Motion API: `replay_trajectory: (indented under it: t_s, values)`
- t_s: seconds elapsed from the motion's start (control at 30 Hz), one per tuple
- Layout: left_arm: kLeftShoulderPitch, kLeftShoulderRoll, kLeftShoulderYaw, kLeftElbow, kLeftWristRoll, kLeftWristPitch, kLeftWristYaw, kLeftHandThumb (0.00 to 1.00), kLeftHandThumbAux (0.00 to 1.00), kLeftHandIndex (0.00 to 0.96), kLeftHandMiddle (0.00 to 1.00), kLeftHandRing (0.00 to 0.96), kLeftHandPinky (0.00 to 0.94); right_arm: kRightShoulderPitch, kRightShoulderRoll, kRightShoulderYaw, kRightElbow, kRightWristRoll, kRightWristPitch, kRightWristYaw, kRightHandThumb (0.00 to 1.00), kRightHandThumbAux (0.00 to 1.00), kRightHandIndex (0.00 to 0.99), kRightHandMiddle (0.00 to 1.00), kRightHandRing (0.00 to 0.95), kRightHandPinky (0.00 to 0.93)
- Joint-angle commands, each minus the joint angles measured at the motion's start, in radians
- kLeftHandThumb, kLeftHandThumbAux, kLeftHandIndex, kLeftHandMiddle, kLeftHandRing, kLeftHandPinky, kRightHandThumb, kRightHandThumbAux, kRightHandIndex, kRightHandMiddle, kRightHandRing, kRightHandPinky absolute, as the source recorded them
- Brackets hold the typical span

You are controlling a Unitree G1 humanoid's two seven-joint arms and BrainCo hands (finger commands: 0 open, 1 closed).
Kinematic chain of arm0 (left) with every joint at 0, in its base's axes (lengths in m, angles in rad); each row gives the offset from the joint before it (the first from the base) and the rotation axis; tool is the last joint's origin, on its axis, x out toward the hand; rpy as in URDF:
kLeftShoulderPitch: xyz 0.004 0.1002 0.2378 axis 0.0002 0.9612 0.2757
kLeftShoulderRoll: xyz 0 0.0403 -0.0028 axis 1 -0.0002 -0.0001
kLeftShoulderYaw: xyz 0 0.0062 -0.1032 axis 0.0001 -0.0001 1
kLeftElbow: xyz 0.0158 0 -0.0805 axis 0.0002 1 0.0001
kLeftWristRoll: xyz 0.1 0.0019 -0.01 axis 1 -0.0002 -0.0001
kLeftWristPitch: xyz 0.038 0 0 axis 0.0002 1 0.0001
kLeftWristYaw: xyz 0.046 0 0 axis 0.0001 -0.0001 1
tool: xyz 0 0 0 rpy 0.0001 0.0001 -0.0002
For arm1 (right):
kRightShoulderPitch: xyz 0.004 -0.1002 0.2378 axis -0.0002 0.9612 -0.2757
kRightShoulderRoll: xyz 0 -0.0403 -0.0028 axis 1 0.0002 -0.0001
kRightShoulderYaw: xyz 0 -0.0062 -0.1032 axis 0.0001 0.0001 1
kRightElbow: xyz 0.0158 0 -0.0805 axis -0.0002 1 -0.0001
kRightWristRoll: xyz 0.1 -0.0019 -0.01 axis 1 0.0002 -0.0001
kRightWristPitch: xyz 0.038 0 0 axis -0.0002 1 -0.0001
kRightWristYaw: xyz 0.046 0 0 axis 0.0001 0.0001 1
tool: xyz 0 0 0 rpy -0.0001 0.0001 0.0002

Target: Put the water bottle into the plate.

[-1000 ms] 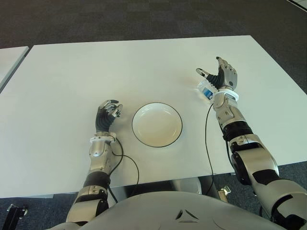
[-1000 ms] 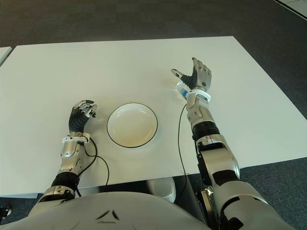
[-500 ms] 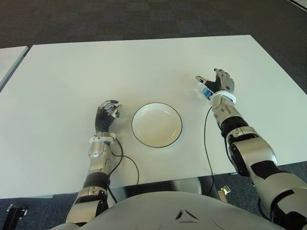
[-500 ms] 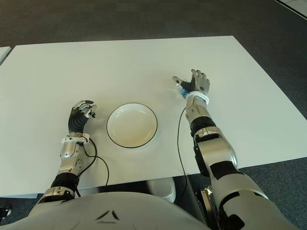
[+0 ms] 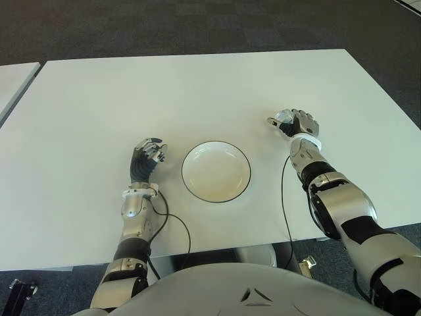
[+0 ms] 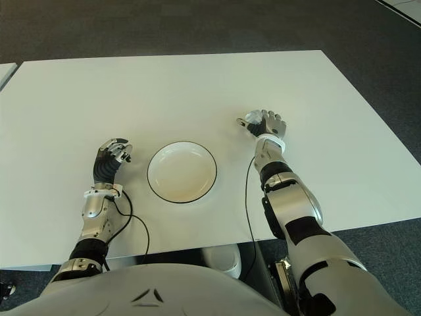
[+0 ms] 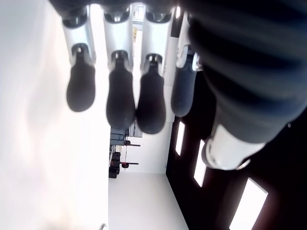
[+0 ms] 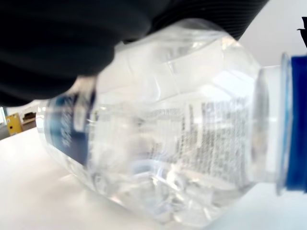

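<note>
My right hand [image 5: 294,123] was curled over the water bottle [image 8: 168,143], which lay on its side on the table [image 5: 197,92], well right of the plate [image 5: 216,170]. Left hand [image 5: 147,157] idle, fingers loosely curled, holding nothing, left of the plate.

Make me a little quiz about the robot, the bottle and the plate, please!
1. True or false: the water bottle already lies in the plate.
2. Which hand is closed around the bottle? A) the left hand B) the right hand C) neither
3. Fill in: the plate sits on the white table, between the two ______.

Key:
1. False. The plate holds nothing, and the bottle is off to its right.
2. B. The left hand is beside the plate's left edge, fingers curled, holding nothing.
3. hands
</note>
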Motion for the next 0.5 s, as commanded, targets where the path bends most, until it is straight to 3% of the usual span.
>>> replay_trajectory:
  t_s: [0.03,0.5]
  values:
    - [0.013,-0.007,0.004,0.008,-0.008,0.026,-0.002,0.706,0.716,0.435,0.679,0.673,0.660,0.024,0.030,0.020,0.042,0.018,0.029,0.040,0.620,0.168,0.000,0.000,0.000,0.000]
    - [0.008,-0.002,0.006,0.013,-0.004,0.009,-0.004,0.706,0.716,0.435,0.684,0.679,0.666,0.052,0.084,0.034,0.084,0.040,0.140,0.133,0.646,0.191,0.000,0.000,0.000,0.000]
